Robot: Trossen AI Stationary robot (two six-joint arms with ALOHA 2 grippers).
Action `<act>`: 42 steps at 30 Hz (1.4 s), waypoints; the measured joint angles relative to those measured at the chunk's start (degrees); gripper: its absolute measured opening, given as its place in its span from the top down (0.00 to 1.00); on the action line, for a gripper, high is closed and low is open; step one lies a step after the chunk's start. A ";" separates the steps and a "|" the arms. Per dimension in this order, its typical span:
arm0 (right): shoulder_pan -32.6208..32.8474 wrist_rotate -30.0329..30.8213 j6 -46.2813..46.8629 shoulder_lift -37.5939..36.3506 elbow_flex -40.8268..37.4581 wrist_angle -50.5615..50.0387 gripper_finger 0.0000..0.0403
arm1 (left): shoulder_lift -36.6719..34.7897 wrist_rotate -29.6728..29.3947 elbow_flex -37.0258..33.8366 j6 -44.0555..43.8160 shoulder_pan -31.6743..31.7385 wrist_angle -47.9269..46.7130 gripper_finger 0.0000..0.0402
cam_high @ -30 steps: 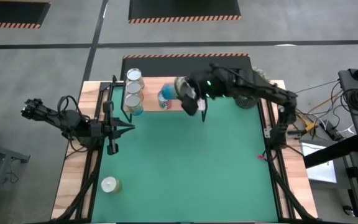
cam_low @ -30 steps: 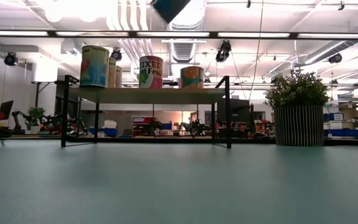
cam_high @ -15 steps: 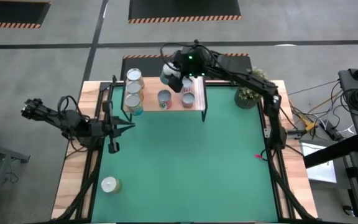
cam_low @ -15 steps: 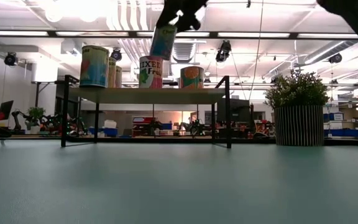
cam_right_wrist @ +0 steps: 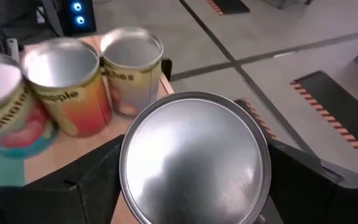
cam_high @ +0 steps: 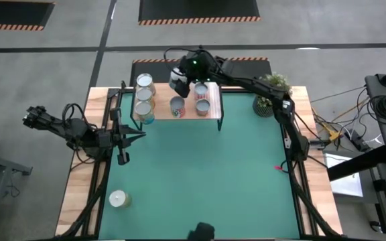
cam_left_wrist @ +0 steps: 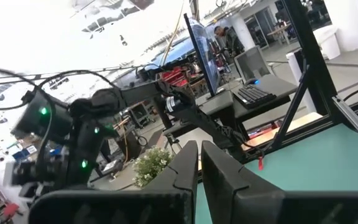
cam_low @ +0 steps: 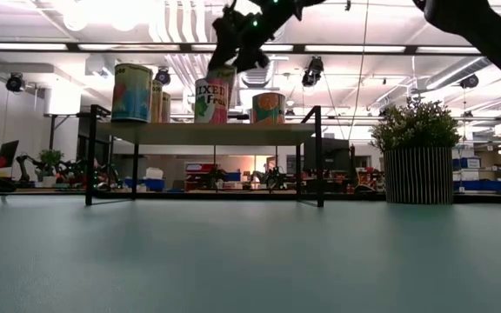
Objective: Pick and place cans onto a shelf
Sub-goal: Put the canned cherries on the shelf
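We see a green tabletop (cam_high: 200, 174) with wooden edges, standing on a grey floor marked with striped hazard mats. From table height, the room behind is a workshop with bright ceiling lights, ducts and benches. A potted plant (cam_high: 268, 100) stands near the far right corner.

The shelf (cam_high: 210, 115) sits along the far edge. Three cans (cam_high: 143, 99) stand in a row at its left end, with one more (cam_high: 177, 106) near the middle and two toward the right end. One can (cam_high: 117, 199) stands alone on the near left of the tabletop, well apart from both arms.

The right end effector (cam_high: 179, 79) hovers over the far side of the shelf, its fingers spread wide around a can (cam_right_wrist: 194, 157) held between them; its silvery top fills the wrist view. The left end effector (cam_high: 138, 137) waits at the left edge, fingers pressed together.

From table height, the carried can (cam_low: 223, 80) is mostly hidden by the mixed fruit can in front. Its label cannot be read. It does not touch the shelf.
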 joint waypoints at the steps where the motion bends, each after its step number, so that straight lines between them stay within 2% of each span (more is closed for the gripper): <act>1: -0.07 -0.01 0.00 0.41 0.00 0.09 0.20 | -0.02 -0.02 0.00 0.00 0.00 -0.01 0.99; 12: -0.24 0.20 0.68 3.96 -0.02 1.61 0.22 | -0.04 0.00 0.00 0.46 -0.02 0.01 0.99; 20: -0.35 -0.04 1.17 4.61 -0.02 1.58 0.16 | -0.03 -0.02 0.00 0.46 -0.01 -0.01 0.99; 35: -0.33 -0.02 1.16 2.46 1.09 1.18 0.16 | -0.04 0.00 0.00 0.46 -0.01 -0.01 0.99; 39: -0.31 0.37 1.21 0.41 1.09 -0.23 0.19 | -0.04 0.00 0.00 0.46 -0.02 -0.02 0.99; 42: -0.46 0.43 2.05 -0.57 1.15 -1.63 0.28 | -0.04 -0.01 0.00 0.46 -0.01 -0.06 0.99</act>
